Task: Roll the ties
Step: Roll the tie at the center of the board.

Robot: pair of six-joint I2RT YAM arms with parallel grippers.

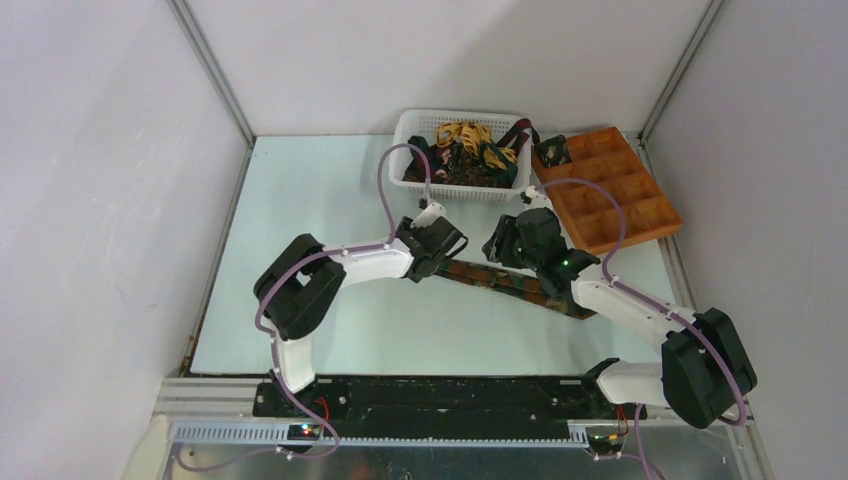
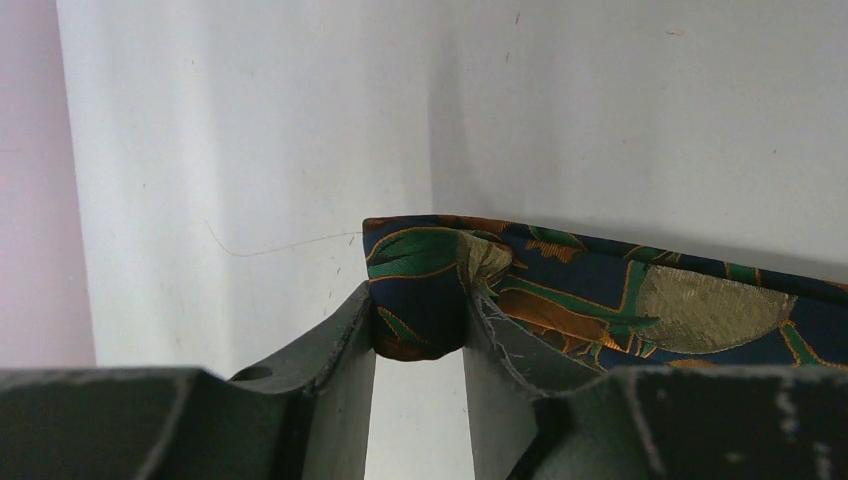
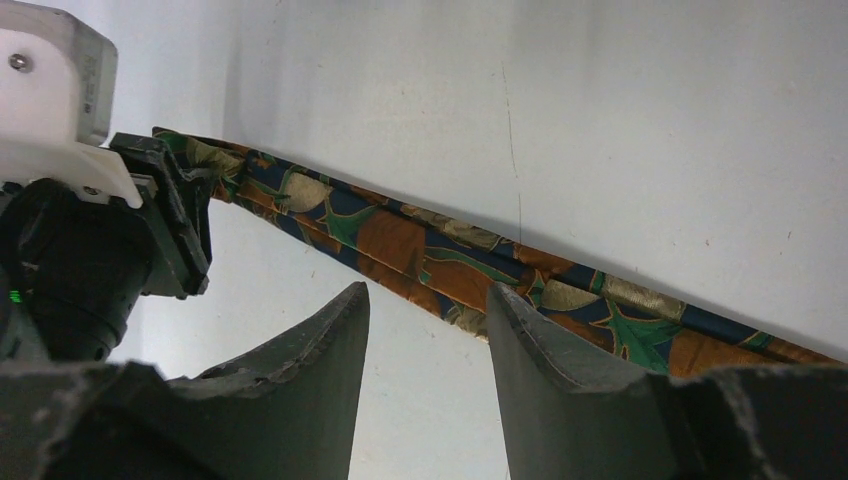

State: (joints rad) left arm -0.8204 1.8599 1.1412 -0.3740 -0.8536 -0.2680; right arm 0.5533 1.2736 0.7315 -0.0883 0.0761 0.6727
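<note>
The pale table (image 1: pixel 300 220) is carrying 3 things directly on its surface. A white plastic basket (image 1: pixel 460 113) is sitting at the far edge, near the middle. An orange-brown compartment tray (image 1: pixel 600 186) is resting just beside the basket on the right, lying at a slant in the far right corner. 1 patterned tie (image 1: pixel 500 280), green, orange and dark blue, is lying stretched across the middle, slanting toward the near right, apart from both containers.

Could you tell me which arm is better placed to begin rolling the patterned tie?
Left, I'd say: the left gripper pinches the folded end of the tie, where a roll starts. The right gripper is open at mid-length, gripping nothing.
</note>
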